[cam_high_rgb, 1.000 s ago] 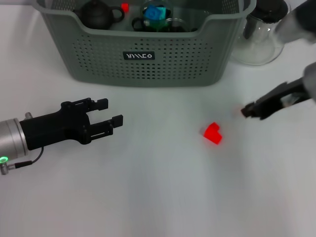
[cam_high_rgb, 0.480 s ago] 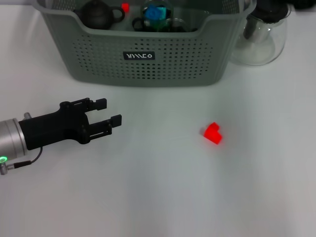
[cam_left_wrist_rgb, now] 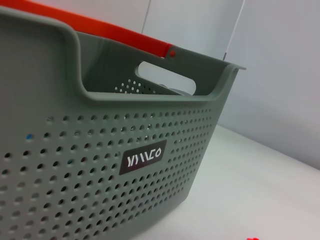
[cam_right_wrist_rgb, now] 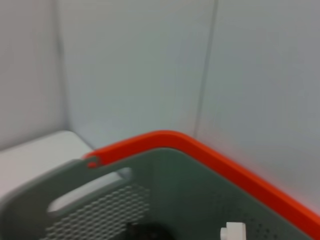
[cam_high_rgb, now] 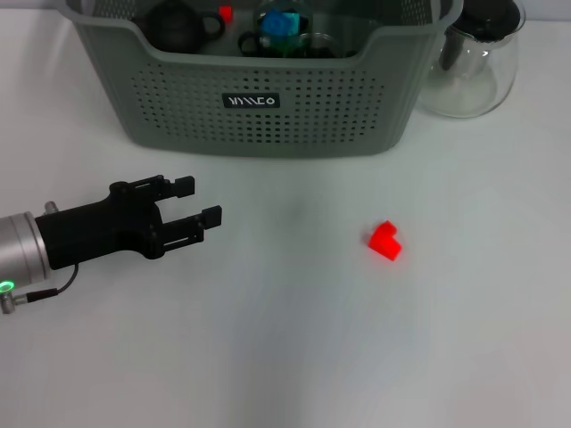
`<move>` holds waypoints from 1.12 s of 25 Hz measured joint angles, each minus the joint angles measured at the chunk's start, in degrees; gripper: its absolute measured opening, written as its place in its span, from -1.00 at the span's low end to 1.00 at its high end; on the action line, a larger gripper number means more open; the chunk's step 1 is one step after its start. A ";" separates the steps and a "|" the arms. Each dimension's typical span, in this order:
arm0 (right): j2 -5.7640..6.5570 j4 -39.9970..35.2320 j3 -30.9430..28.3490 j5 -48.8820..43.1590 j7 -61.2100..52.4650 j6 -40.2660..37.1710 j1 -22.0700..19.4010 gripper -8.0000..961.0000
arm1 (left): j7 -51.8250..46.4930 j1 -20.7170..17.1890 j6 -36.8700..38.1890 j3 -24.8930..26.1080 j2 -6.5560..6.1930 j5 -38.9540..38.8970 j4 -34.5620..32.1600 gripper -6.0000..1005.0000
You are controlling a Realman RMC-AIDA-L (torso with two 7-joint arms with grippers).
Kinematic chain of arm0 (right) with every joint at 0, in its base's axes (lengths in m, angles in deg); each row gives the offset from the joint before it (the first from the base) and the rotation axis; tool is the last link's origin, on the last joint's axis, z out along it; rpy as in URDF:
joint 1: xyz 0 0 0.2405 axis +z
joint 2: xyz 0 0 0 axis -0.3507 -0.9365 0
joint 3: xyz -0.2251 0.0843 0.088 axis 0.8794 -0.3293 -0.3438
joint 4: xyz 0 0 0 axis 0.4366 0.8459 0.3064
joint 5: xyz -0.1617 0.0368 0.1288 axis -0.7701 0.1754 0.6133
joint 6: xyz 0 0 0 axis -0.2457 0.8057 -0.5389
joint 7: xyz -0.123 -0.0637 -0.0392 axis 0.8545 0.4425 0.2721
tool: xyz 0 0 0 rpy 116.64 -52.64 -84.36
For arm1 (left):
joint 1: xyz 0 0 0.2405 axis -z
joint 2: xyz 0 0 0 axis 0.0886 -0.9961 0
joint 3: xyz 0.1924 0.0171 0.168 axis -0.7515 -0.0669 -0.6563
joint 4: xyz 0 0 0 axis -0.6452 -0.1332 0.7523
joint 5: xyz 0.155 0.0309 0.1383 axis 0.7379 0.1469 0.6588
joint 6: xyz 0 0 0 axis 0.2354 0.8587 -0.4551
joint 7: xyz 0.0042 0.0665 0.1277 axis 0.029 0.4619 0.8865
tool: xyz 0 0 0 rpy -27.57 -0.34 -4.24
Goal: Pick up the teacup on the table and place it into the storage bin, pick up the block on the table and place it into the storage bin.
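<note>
The red block (cam_high_rgb: 385,241) lies on the white table, right of centre; a sliver of the block (cam_left_wrist_rgb: 253,238) also shows in the left wrist view. The grey-green storage bin (cam_high_rgb: 268,125) stands at the back, and its perforated wall with the black label (cam_left_wrist_rgb: 146,156) fills the left wrist view. My left gripper (cam_high_rgb: 198,201) rests low at the left, open and empty, pointing toward the block from well apart. No teacup shows on the table; I cannot tell one among the dark pieces in the bin. The right wrist view looks down on the bin's orange rim (cam_right_wrist_rgb: 210,155); the right gripper is out of view.
A clear glass pitcher (cam_high_rgb: 473,62) with a dark lid stands right of the bin. Inside the bin are a black teapot (cam_high_rgb: 174,25), a blue piece (cam_high_rgb: 282,23) and a small red piece (cam_high_rgb: 226,12). White table stretches between my left gripper and the block.
The right arm, which was low at the right near the block a second ago, has lifted out of the head view. The left arm and the block have not moved.
</note>
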 joint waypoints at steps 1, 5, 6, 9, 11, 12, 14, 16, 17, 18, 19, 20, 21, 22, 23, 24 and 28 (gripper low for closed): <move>0.02 5.90 0.02 -2.06 -0.26 3.99 3.44 -0.78 | 0.00 0.00 0.06 0.01 0.02 0.00 0.00 0.33; 0.10 22.43 -0.01 -7.00 -0.65 14.58 12.17 -0.78 | -0.31 -0.06 0.12 0.01 0.05 0.00 0.00 0.33; 0.06 25.23 -0.01 -8.11 -0.92 16.55 13.54 -0.79 | -0.44 -0.07 0.06 0.00 0.07 0.00 0.00 0.33; -0.24 30.96 0.13 -10.17 -1.61 21.54 15.82 -0.85 | -0.58 -0.04 -0.14 0.01 0.13 0.00 0.00 0.33; -0.31 32.25 0.16 -10.29 -1.70 22.77 16.11 -0.90 | -0.59 -0.01 -0.20 0.00 0.14 0.00 0.00 0.33; -0.30 32.31 0.16 -10.22 -1.63 22.72 16.13 -0.92 | -0.60 0.00 -0.22 0.01 0.14 0.00 0.00 0.33; -0.30 31.95 0.24 -10.20 -1.40 22.39 15.86 -0.96 | -0.61 0.06 -0.27 0.00 0.16 -0.02 0.00 0.33; -0.30 30.88 0.38 -9.94 -1.18 22.13 15.20 -0.92 | -0.62 0.07 -0.29 0.00 0.16 -0.03 -0.01 0.33; -0.29 30.16 0.51 -9.49 -1.05 21.87 14.75 -0.85 | -0.62 0.07 -0.29 0.00 0.16 -0.04 0.00 0.33; -0.29 28.72 0.87 -8.56 -0.68 21.28 13.94 -0.78 | -0.62 0.08 -0.30 0.01 0.16 -0.05 -0.01 0.33; -0.29 27.03 1.37 -7.35 -0.11 20.54 13.05 -0.72 | -0.62 0.09 -0.32 0.00 0.16 -0.05 0.00 0.33; -0.28 24.51 2.08 -5.46 0.75 19.36 11.56 -0.65 | -0.62 0.09 -0.32 0.00 0.16 -0.06 -0.01 0.33; -0.28 21.49 2.56 -3.47 1.56 17.82 9.95 -0.57 | -0.62 0.09 -0.33 0.01 0.16 -0.07 -0.01 0.33; -0.25 13.13 3.28 2.32 3.29 12.93 5.31 -0.50 | -0.62 0.08 -0.27 0.00 0.16 -0.08 -0.01 0.33; -0.25 13.13 3.28 2.32 3.29 12.93 5.31 -0.42 | -0.62 0.02 -0.32 0.02 0.15 -0.09 -0.01 0.33; -0.16 6.95 3.33 6.70 4.48 8.82 1.56 -0.35 | -0.62 -0.01 -0.28 -0.01 0.17 -0.09 0.00 0.33; 1.11 -12.97 0.60 22.79 9.38 -7.27 -12.81 -0.03 | -0.61 -0.26 -0.36 0.12 0.20 -0.10 -0.01 0.33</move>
